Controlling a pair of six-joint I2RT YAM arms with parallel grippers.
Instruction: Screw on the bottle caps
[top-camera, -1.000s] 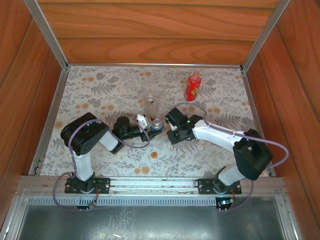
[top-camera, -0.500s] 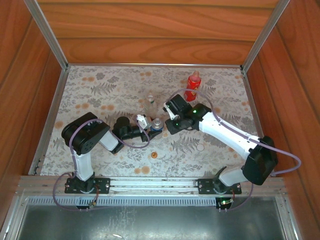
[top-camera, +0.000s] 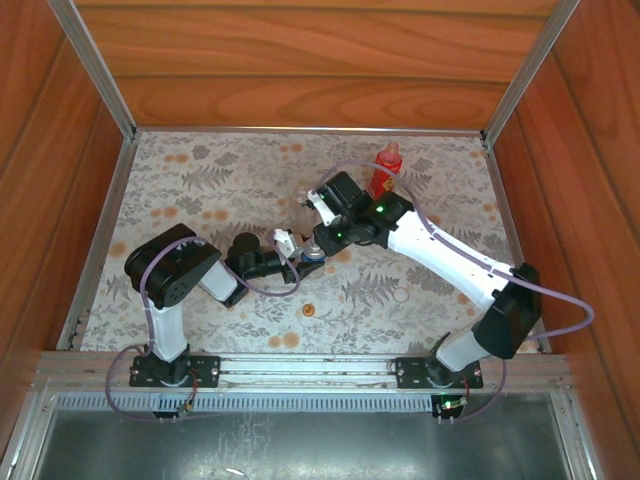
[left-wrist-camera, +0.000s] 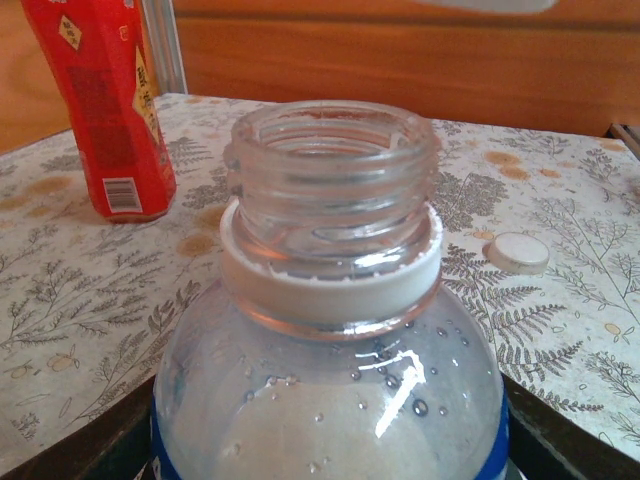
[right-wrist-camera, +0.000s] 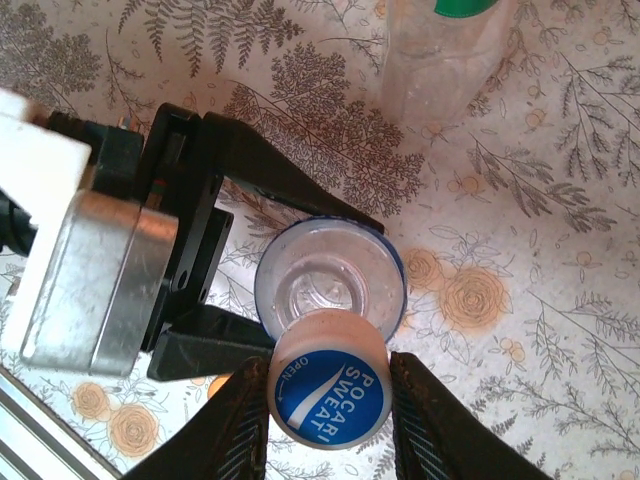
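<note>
In the right gripper (right-wrist-camera: 328, 372): blue cap (right-wrist-camera: 328, 398), pinched across its sides, jaws closed down to cap width, printed top facing the wrist camera. Just beyond it the short clear bottle (right-wrist-camera: 330, 285) stands upright, mouth open. Its body is clamped between the jaws of the left gripper (top-camera: 303, 257), which are closed to bottle width. The cap is off the mouth's axis. It overlaps the near rim only and is not seated, as far as I can judge.

Risks:
- Descending from this offset: cap lands on the rim edge, tips, cross-threads or pops out of the fingers.
- Can't tell cap tilt from here. Any tilt gives the same cross-thread.
- Twist torque may spin the bottle in the left jaws. The wall looks thin with liquid inside, so a harder clamp could squash it and spill.
- Right arm runs close to the slim clear bottle (right-wrist-camera: 440, 60) and red bottle (top-camera: 385, 172). A wide wrist swing could knock either.

White cap (left-wrist-camera: 515, 252) and orange cap (top-camera: 309, 310) lie loose on the table (top-camera: 200, 180).
</note>
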